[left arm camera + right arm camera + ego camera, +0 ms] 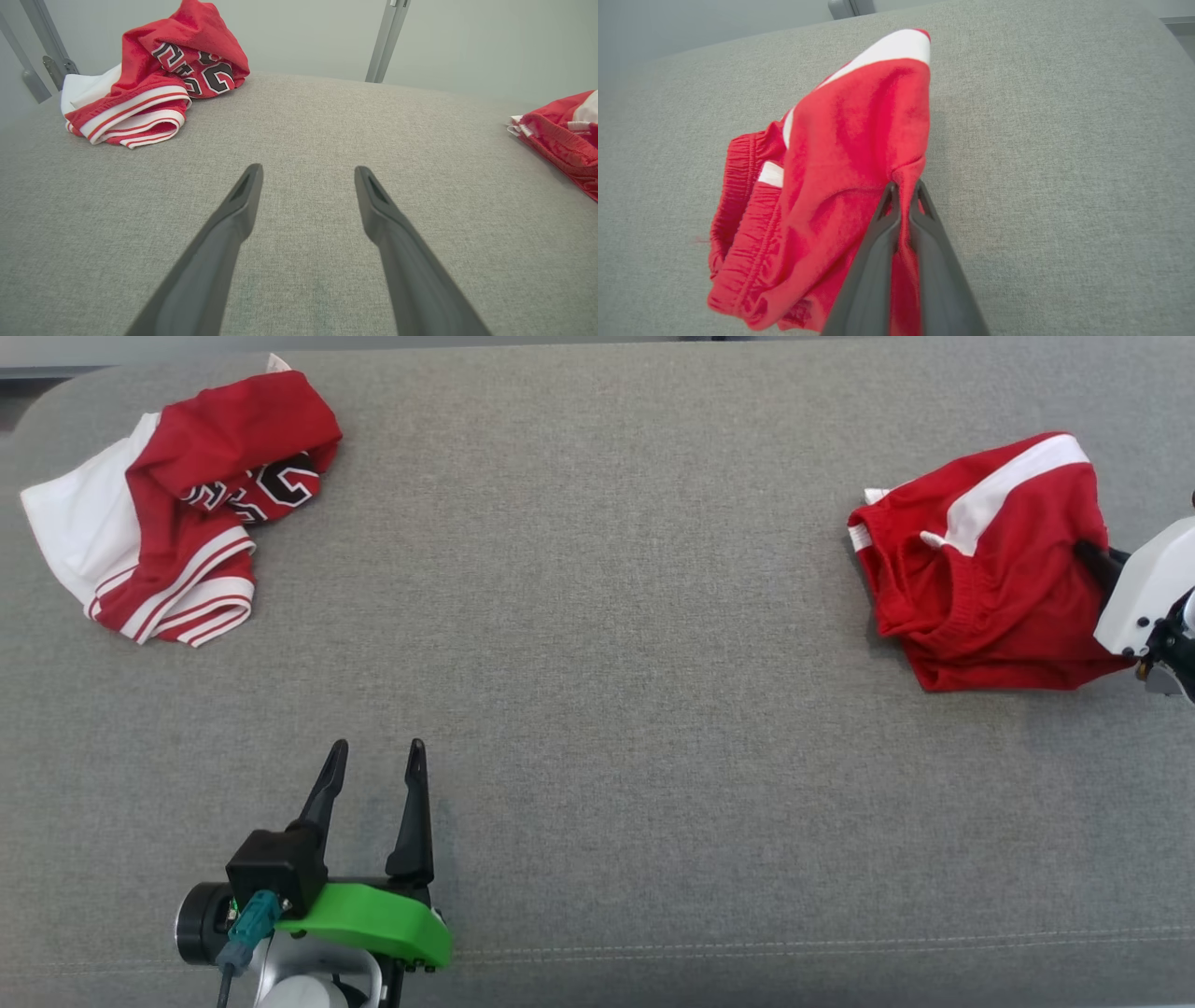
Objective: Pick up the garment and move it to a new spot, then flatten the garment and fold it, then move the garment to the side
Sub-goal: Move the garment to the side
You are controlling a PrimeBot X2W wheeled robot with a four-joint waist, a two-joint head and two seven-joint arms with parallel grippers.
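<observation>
The red shorts (980, 569) sit at the frame's right on the grey worktop (607, 616), their right edge pinched in the right gripper (903, 189). The left gripper (373, 751) rests spread at lower left, well apart from them, so the right arm is nearer.

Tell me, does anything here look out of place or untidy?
The jersey lies crumpled at the far left, not flat. The shorts at the right are bunched where the right gripper pinches them. No damage or spill shows.
</observation>
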